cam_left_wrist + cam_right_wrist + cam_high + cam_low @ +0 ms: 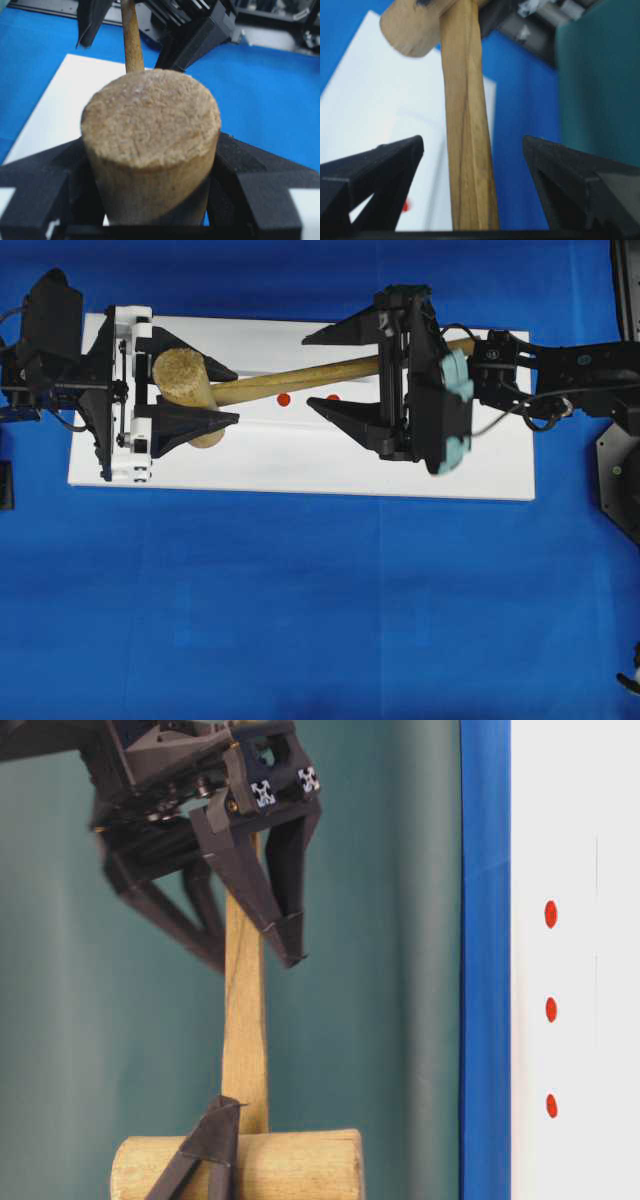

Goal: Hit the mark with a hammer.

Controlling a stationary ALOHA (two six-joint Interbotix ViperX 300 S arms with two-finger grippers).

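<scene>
The hammer (185, 380), a light wooden mallet, is held above the white board (300, 465). My left gripper (237, 395) is shut on its thick head (150, 120), one black finger on each side. The long handle (467, 125) runs right, between the fingers of my right gripper (308, 372), which stands open around it without touching. The mark (551, 1010) is the middle of three red dots in the table-level view, clear of the hammer. From overhead only two red dots (284, 399) show, just below the handle.
The board lies on a blue cloth (300, 620) that covers the table on all sides. A dark arm base (620, 475) stands at the right edge. The right arm (560, 365) stretches over the board's right end.
</scene>
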